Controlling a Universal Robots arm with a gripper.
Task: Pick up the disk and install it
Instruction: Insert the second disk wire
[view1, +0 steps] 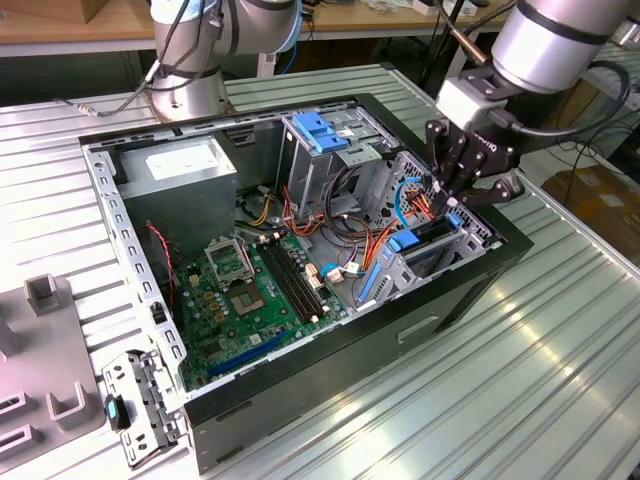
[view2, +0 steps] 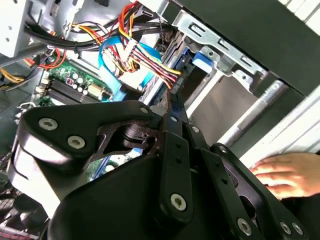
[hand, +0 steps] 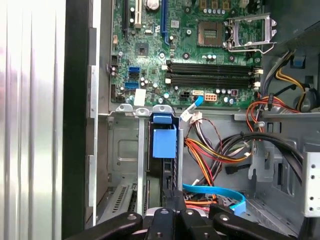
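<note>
The disk (hand: 160, 172) is seen set on edge in the drive cage (hand: 125, 155) of the case (view1: 400, 330) on the tabletop (view1: 520, 380), the claw (hand: 173, 195) closed just above it.

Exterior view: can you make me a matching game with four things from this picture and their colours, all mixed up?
Things:
1. claw
2. motherboard
3. power box
4. latch on top of the drive cage

Colours:
A. green
B. blue
C. black
D. grey, with a white sticker

Pairs: 1-C, 2-A, 3-D, 4-B
</note>
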